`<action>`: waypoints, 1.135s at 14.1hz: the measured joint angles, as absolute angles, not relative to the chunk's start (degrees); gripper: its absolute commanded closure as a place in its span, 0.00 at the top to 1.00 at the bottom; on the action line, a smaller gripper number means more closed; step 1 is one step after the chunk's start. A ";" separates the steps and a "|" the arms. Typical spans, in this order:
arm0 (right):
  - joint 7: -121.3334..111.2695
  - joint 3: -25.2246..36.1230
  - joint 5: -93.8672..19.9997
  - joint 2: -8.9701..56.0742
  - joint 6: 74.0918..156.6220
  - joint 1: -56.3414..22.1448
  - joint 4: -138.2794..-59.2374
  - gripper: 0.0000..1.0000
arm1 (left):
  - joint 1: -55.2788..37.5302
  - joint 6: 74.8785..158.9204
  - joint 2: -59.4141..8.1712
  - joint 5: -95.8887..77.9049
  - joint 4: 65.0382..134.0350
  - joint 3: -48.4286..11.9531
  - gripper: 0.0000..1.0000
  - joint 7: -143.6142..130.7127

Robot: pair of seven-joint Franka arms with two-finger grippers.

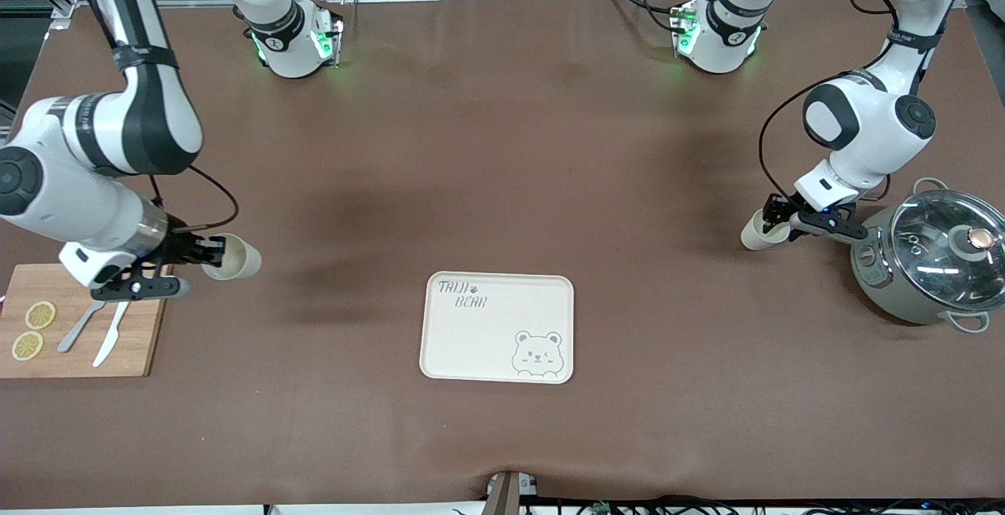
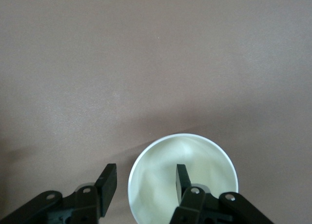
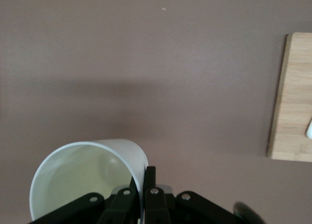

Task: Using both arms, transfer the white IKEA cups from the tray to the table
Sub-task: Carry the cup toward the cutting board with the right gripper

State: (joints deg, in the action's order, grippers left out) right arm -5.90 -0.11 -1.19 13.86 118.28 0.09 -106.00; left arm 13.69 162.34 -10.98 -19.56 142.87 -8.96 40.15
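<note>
Two white cups show. My right gripper (image 1: 206,252) is shut on the wall of one cup (image 1: 235,258) and holds it tilted well above the table, beside the cutting board. In the right wrist view the fingers (image 3: 150,177) pinch that cup's (image 3: 83,180) rim. My left gripper (image 1: 776,214) is at the other cup (image 1: 756,235), which stands on the table beside the pot. In the left wrist view it (image 2: 146,170) is open, with one finger (image 2: 182,177) inside the cup (image 2: 200,153) and the other outside its wall.
A cream bear-print tray (image 1: 471,342) lies mid-table, nearer the front camera. A wooden cutting board (image 1: 141,342) with lemon slices (image 1: 39,315), a fork and a knife (image 1: 110,334) lies at the right arm's end. A lidded pot (image 1: 934,264) stands at the left arm's end.
</note>
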 measured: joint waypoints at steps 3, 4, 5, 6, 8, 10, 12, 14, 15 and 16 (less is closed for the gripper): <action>-10.49 -0.10 -1.20 13.58 127.88 3.43 -112.90 0.00 | 13.68 162.71 -10.98 -19.59 142.73 -8.96 0.57 40.15; -10.74 -0.11 -1.20 13.60 130.41 3.66 -114.73 0.00 | 13.67 162.72 -10.97 -19.60 142.57 -8.96 0.57 40.15; -10.74 -0.20 -1.20 13.60 132.23 3.65 -115.98 0.00 | 13.65 162.72 -10.92 -19.60 142.42 -8.96 0.57 40.15; -10.74 -0.35 -1.20 13.60 133.81 3.65 -116.94 0.00 | 13.63 162.71 -10.78 -19.60 142.28 -8.96 0.57 40.15; -10.74 -0.53 -1.20 13.66 137.15 3.65 -118.61 0.00 | 13.61 162.38 -10.30 -19.65 142.07 -8.96 0.57 40.15; -10.74 -0.55 -1.20 14.15 140.72 3.65 -120.35 0.00 | 13.59 161.09 -9.45 -19.77 141.76 -8.96 0.57 40.14; -10.74 -0.55 -1.20 15.23 144.22 3.65 -121.85 0.00 | 13.58 158.40 -8.07 -19.87 141.02 -8.96 0.57 40.00; -10.74 -0.56 -1.20 16.85 147.78 3.65 -122.89 0.00 | 13.58 154.72 -6.13 -19.94 140.13 -8.96 0.57 39.02; -10.74 -0.57 -1.20 17.80 149.08 3.65 -123.02 0.00 | 13.57 152.47 -5.05 -19.94 139.59 -8.96 0.57 38.51; -10.74 -0.59 -1.20 18.68 150.27 3.65 -123.03 0.00 | 13.57 150.17 -3.95 -19.94 139.06 -8.96 0.57 38.16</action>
